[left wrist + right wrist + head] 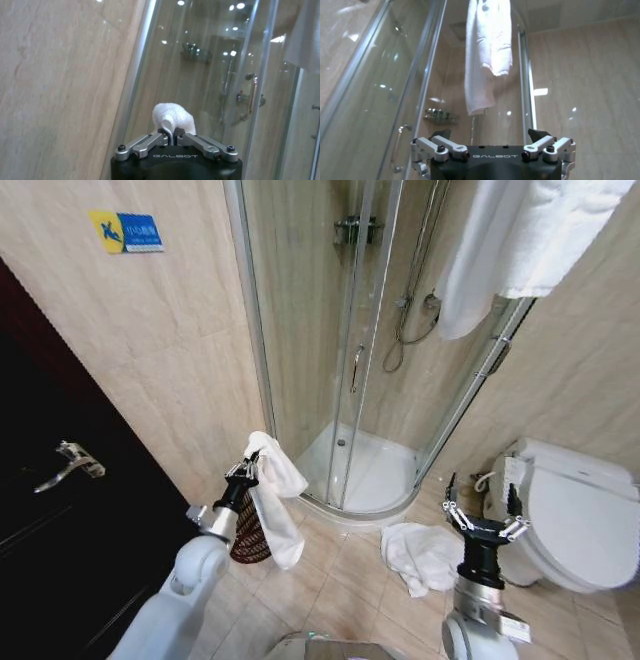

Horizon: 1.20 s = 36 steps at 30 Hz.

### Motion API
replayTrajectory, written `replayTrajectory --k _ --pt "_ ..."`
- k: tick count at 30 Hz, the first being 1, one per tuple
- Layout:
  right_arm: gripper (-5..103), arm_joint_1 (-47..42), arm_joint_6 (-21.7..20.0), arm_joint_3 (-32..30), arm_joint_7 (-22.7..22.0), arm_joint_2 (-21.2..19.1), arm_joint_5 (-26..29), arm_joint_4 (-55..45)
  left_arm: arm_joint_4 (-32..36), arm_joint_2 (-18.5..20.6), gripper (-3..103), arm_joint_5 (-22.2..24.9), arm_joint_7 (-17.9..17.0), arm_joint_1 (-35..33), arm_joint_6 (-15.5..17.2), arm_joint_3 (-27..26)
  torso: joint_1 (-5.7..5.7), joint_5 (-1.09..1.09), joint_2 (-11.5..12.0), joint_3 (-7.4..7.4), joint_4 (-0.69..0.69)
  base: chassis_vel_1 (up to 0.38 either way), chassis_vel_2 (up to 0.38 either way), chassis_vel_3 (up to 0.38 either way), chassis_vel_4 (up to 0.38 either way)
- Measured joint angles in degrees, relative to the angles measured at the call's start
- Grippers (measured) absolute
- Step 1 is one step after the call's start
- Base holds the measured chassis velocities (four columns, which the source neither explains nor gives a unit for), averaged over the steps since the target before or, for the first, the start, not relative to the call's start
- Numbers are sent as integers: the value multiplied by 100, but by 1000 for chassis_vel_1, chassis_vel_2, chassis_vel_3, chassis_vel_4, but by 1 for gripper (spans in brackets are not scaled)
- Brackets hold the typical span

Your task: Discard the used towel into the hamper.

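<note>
The left arm reaches up and forward from the robot's shoulder, its left gripper (pixel 243 470) pinched tight on a towel (pixel 276 495) that bunches above the fingers and drapes down beside the gripper. Right behind that hanging cloth, on the floor tiles by the wall, stands the hamper (pixel 250 537), partly covered by the towel and the arm. The right arm stands upright near the toilet (pixel 580 510), its right gripper (pixel 482 508) spread wide with nothing in it. A second towel (pixel 422 554) lies crumpled on the floor just beside it. The glass shower (pixel 350 370) stands straight ahead, and a hung towel (pixel 520 240) drapes high on the right.
</note>
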State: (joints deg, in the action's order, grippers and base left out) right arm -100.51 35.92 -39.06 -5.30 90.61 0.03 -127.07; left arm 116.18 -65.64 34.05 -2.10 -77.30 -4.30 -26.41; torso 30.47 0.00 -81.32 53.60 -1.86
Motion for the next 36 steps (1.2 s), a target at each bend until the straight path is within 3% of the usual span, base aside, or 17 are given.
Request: replayTrajectory --k 3,4,8,9,11,12,16,24,27,31,36 --pt "100 -226 -584 108 128 -51 234 -490 -276 -91 4 31 -11 113 -9 99 0 0 0 0 -1 0 0 0 0" --pt "100 -226 -584 108 128 -51 234 -490 -276 -91 4 31 -11 113 -9 99 0 0 0 0 -1 0 0 0 0" --pt "100 -466 -2300 79 -236 -289 879 -1438 -646 -560 4 -77 -73 226 15 312 0 0 0 0 1 0 0 0 0" --pt "100 -466 -2300 79 -236 -289 879 -1438 -646 -560 4 -77 -73 226 15 312 0 0 0 0 1 0 0 0 0" --pt "100 -460 -3012 23 -507 -509 1240 -1633 -718 -783 4 -120 -77 171 25 285 0 -1 0 -1 0 0 0 0 0" --pt "100 -460 -3012 23 -507 -509 1240 -1633 -718 -783 4 -120 -77 171 25 285 0 -1 0 -1 0 0 0 0 0" --pt "100 -428 -3791 -29 -610 -660 1552 -1669 -795 -859 4 -164 -77 48 1 212 0 0 0 0 -1 0 0 0 0" --pt "100 -530 -3807 147 -318 -209 1223 -1658 -818 -166 4 114 -25 378 -87 214 0 -1 0 0 0 0 0 0 0" --pt "100 -502 -3554 88 -74 -150 1100 -1648 -991 279 4 365 -24 843 -88 287 0 -2 -1 0 -1 0 0 0 0" --pt "100 -463 -3336 147 -91 -59 1176 -1637 -1407 599 4 591 -71 1463 -105 512 0 -1 -1 0 -1 0 0 0 0" --pt "100 -444 -3068 144 13 22 1046 -1633 -1775 670 4 695 -101 1968 -118 731 0 -2 -1 0 0 0 0 0 0"
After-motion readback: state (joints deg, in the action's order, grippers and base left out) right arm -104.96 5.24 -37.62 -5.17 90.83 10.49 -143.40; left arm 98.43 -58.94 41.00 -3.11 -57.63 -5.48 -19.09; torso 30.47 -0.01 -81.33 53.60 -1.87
